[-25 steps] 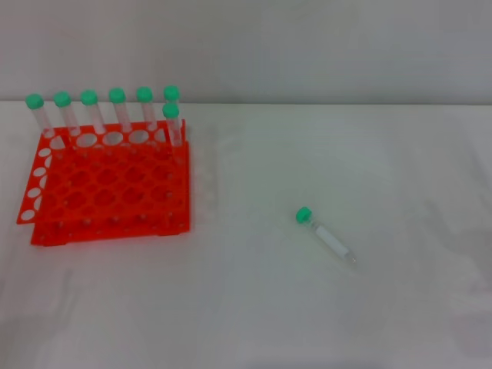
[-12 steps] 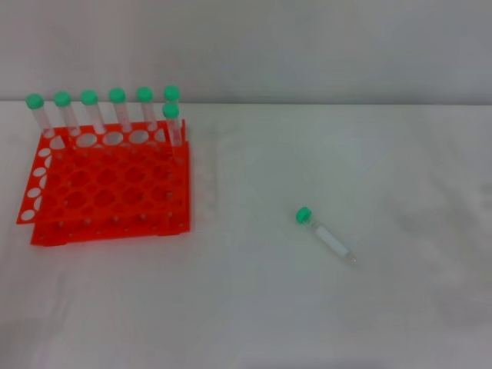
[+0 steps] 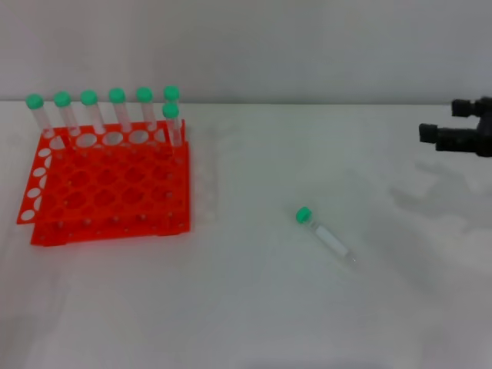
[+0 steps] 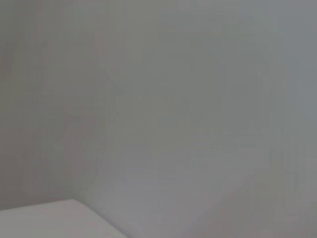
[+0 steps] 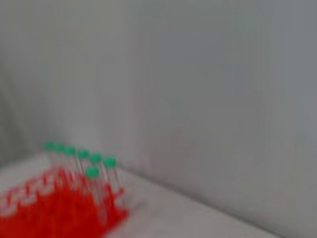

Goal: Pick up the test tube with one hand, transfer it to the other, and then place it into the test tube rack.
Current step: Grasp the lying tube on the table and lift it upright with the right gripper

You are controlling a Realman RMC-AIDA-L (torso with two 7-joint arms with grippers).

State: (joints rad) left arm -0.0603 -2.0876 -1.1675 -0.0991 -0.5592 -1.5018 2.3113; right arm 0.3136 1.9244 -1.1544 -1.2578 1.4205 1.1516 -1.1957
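The test tube [image 3: 327,237] lies on its side on the white table, right of the middle, green cap toward the back left. The orange-red test tube rack [image 3: 108,188] stands at the back left; it also shows in the right wrist view [image 5: 54,210]. My right gripper [image 3: 444,120] reaches in from the right edge of the head view, well to the right of and behind the tube, above the table, its two black prongs apart and empty. My left gripper is out of view; the left wrist view shows only a grey wall and a table corner.
Several green-capped tubes [image 3: 115,111] stand in the rack's back row, and one more stands just in front at its right end. A grey wall [image 3: 246,46] runs along the back of the white table [image 3: 254,307].
My right gripper has come into the head view from the right edge. The tube and the rack have not moved.
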